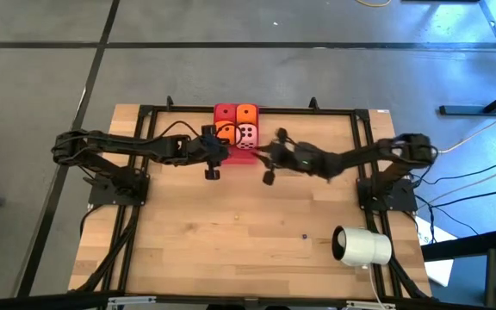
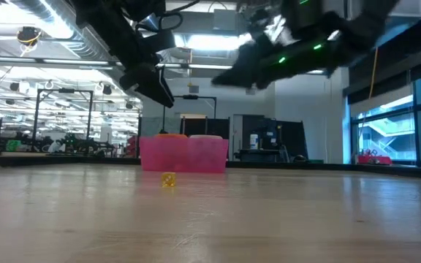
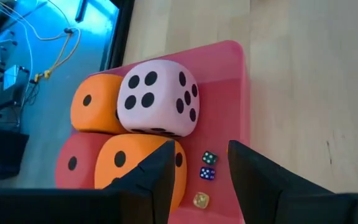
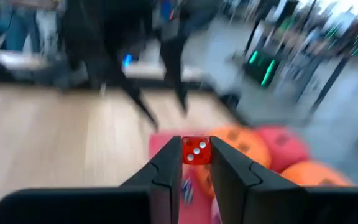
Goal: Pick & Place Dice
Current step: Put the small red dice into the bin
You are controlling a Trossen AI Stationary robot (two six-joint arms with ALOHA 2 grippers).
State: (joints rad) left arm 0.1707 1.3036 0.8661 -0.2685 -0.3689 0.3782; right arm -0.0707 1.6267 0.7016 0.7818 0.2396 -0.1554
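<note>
A tiny translucent red die (image 4: 196,150) is clamped between the right gripper's (image 4: 196,163) dark fingers just before the flat pink-red tray (image 3: 229,93), where four large soft dice (image 3: 157,96) are packed under the left gripper (image 3: 199,171), parted.

A small yellow die (image 2: 167,180) lies on the wooden table (image 2: 210,219) before the pink tray (image 2: 185,155).
</note>
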